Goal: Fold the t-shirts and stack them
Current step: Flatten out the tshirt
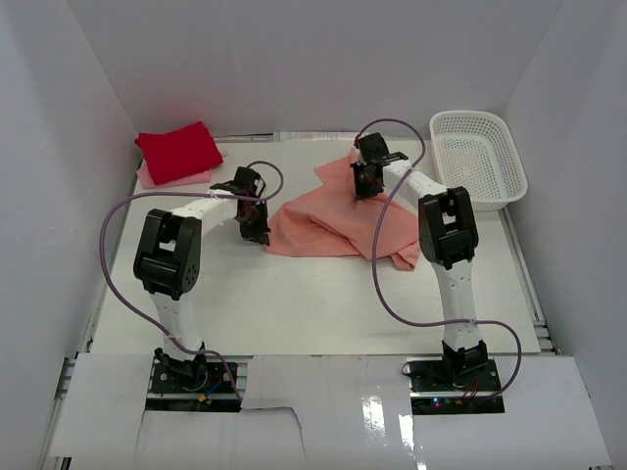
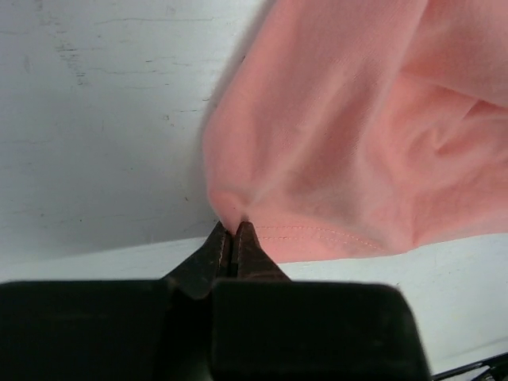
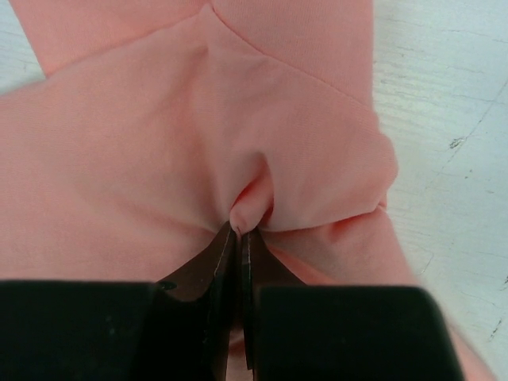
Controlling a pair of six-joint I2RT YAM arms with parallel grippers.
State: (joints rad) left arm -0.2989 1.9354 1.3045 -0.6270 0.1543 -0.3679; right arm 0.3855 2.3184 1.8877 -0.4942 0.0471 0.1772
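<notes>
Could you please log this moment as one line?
left end effector: shut on salmon-pink t-shirt | right end effector: shut on it

left arm point(image 1: 168, 257): white links, black joint housings | right arm point(image 1: 448, 230): same | cables point(image 1: 105, 257): mauve-grey loops, one per arm | bases point(image 1: 186, 377): black | left gripper point(image 2: 234, 232), right gripper point(image 3: 240, 230): black blocks, dark tapered fingers

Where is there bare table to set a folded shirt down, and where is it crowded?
Widest bare patch: the near table between the arm bases, in front of the salmon shirt. A smaller one at the back, between red shirt and salmon shirt. Crowded: the middle, where left claw and right claw pinch that shirt, and the basket corner.
</notes>
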